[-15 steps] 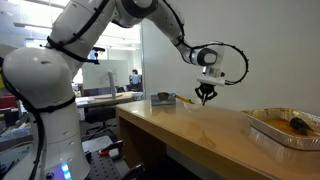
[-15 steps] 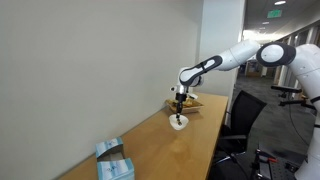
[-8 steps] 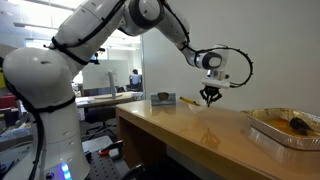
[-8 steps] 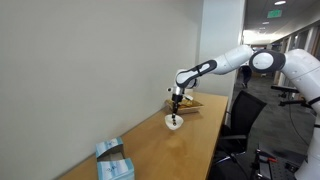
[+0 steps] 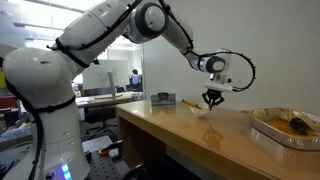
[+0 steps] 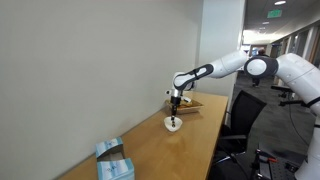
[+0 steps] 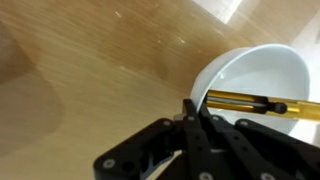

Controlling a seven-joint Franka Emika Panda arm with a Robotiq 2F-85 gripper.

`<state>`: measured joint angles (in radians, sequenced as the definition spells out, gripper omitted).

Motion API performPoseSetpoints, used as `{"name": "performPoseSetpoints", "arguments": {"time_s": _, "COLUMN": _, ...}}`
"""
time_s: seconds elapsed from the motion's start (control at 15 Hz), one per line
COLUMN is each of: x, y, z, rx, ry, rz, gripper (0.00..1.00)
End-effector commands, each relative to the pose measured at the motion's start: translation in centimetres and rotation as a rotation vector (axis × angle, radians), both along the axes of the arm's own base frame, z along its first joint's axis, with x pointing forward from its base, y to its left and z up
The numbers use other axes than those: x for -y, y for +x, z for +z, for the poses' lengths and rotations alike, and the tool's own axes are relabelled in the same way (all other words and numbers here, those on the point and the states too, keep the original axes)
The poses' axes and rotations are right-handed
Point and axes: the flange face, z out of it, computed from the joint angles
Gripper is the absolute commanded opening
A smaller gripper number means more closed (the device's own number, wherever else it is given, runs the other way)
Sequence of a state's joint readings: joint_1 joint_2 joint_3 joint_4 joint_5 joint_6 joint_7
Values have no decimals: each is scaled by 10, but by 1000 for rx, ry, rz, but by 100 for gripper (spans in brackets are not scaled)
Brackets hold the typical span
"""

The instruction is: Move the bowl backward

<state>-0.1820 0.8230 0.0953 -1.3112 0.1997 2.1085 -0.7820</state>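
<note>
the bowl [image 7: 252, 72] stands upright on the wooden tabletop [image 7: 90, 60], with its opening facing up. it is round, so it has no long axis of its own. the yellow stick [image 7: 240, 100] in it gives the direction: in the wrist view it lies almost level across the bowl, from the rim near the pincer [image 7: 192, 106] out to the right edge of the picture, with a dark band about midway along it. the bowl is small, plain white and smooth inside. the pincer is narrow, its fingers [image 7: 187, 112] closed together on the near rim of the bowl. in an exterior view the bowl [image 6: 174, 124] sits under the pincer [image 6: 175, 107], near the wall and well apart from the blue box [image 6: 113, 161]. compared with one second ago, the arm reaches further, and in an exterior view the pincer [image 5: 212, 100] has shifted a little toward the foil tray [image 5: 285, 130]; the bowl has shifted a little with it.
</note>
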Motion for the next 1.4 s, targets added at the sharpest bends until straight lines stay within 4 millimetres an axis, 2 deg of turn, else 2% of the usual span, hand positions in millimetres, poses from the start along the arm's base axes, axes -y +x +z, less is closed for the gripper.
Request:
{"name": "performPoseSetpoints", "arguments": {"time_s": 0.0, "x": 1, "y": 6, "z": -2, "rx": -34, "ry": -4, "rz": -15, "gripper": 31}}
{"name": "performPoseSetpoints", "arguments": {"time_s": 0.07, "x": 2, "y": 7, "z": 0, "rx": -38, "ry": -4, "rz": -11, "gripper": 32}}
{"name": "performPoseSetpoints", "arguments": {"time_s": 0.33, "x": 2, "y": 6, "z": 8, "rx": -37, "ry": 2, "rz": 3, "gripper": 61}}
{"name": "performPoseSetpoints", "arguments": {"time_s": 0.67, "x": 10, "y": 0, "z": 49, "rx": -26, "ry": -9, "rz": -1, "gripper": 98}}
{"name": "performPoseSetpoints", "arguments": {"time_s": 1.0, "x": 21, "y": -34, "z": 117, "rx": -68, "ry": 13, "rz": -94, "gripper": 100}}
{"name": "performPoseSetpoints", "arguments": {"time_s": 1.33, "x": 6, "y": -75, "z": 172, "rx": -34, "ry": -52, "rz": -216, "gripper": 100}}
